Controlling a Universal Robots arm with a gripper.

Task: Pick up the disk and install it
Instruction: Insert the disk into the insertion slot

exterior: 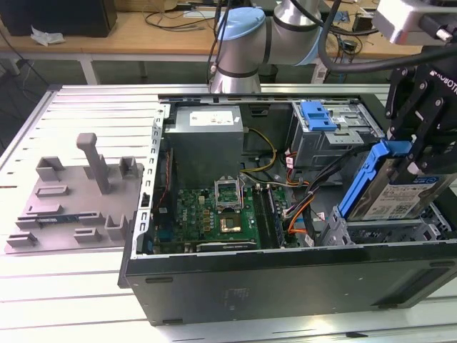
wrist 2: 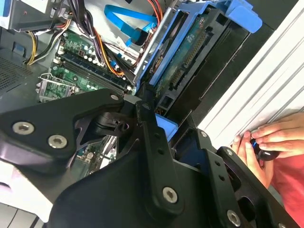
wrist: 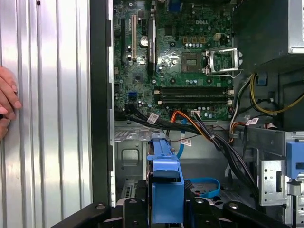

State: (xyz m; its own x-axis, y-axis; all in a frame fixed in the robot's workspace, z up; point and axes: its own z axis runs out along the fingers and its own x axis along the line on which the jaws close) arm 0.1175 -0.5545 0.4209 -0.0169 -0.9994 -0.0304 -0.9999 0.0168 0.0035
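In the exterior view the disk, a silver drive with a white-and-blue label in a blue carrier rail, hangs tilted over the lower drive cage at the right end of the open computer case. My black gripper is shut on the disk's upper edge. The first wrist view shows the blue carrier edge-on between my fingers, above the cage floor. The second wrist view shows the disk beyond my finger linkages, with its connector side in sight.
The case lies open, showing the motherboard, a grey power supply and cable bundles. A blue latch tops the upper metal cage. A grey fixture lies on the exterior view's left. A person's hand rests on the slatted table beside the case.
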